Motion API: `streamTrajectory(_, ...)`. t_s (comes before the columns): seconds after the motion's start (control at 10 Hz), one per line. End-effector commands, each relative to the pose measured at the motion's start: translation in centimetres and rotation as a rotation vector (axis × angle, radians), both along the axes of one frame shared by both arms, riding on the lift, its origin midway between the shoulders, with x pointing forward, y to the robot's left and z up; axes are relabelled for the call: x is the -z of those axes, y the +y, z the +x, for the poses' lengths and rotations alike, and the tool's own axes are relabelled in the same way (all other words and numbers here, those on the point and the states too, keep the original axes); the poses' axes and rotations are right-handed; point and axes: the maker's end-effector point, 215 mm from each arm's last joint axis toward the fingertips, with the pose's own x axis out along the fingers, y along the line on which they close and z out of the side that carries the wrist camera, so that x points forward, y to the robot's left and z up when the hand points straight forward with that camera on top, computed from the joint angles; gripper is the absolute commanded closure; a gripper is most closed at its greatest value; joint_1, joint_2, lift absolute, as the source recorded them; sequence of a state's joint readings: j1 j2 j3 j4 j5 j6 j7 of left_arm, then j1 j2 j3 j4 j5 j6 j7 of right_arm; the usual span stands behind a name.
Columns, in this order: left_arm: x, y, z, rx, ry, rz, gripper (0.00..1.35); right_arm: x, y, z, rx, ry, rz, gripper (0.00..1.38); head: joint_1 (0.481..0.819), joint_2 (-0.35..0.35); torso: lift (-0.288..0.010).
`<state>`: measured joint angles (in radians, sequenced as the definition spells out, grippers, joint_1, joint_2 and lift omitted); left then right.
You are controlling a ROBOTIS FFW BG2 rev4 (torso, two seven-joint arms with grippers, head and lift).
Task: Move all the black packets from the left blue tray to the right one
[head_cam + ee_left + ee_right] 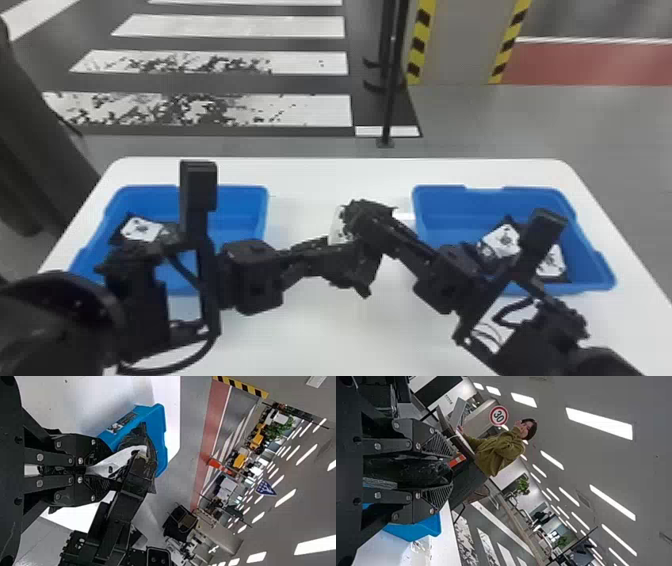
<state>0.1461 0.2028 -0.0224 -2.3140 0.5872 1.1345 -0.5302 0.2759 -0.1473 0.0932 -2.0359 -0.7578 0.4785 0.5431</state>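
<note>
Over the table between the trays, my left gripper [345, 267] and my right gripper [367, 215] meet at a black packet with a white label [337, 227]. The left wrist view has my left gripper [97, 471] shut on the packet [119, 461], which reaches to the right gripper. In the right wrist view my right gripper [445, 471] is open, its fingers apart on both sides of the dark packet [411, 471]. Another packet [142, 228] lies in the left blue tray [245, 192]. Packets [501, 240] lie in the right blue tray [540, 194], partly behind the right arm.
Both trays stand on a white table [320, 175], one on each side, beneath the arms. A thin black post [387, 110] rises from the floor beyond the far edge.
</note>
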Motion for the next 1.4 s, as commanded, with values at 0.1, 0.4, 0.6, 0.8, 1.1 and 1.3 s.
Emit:
streamTrajectory(0.1,-0.2,0.4,0.3,-0.024,-0.001,-0.029,0.94,-0.2,0.1,-0.2,-0.008,0.005,0.02,1.27,0.695,-0.003,-0.14)
streamTrajectory(0.4,-0.1,2.6,1.1,-0.093,-0.008,-0.043,0.11,0.6,-2.7,2.1,0.045,0.005,-0.01,1.27,0.695,0.007,-0.14)
streamTrajectory(0.6,0.3,5.4,1.8,-0.157,-0.014,-0.029,0.12,1.4,-5.8,5.9,0.085,-0.001,-0.067,1.27,0.695,-0.009,-0.14)
streamTrajectory(0.8,0.8,9.3,2.5,-0.232,-0.018,-0.007,0.12,3.9,-11.1,11.0,0.181,0.017,-0.166,1.27,0.695,-0.008,-0.14)
streamTrajectory(1.1,1.3,13.9,2.7,-0.318,-0.02,0.01,0.13,9.0,-21.1,15.3,0.372,0.089,-0.338,1.27,0.695,-0.044,-0.14)
streamTrajectory(1.3,1.3,16.2,2.8,-0.362,-0.032,0.045,0.12,12.3,-23.2,15.9,0.404,0.154,-0.407,0.84,0.695,-0.08,-0.14)
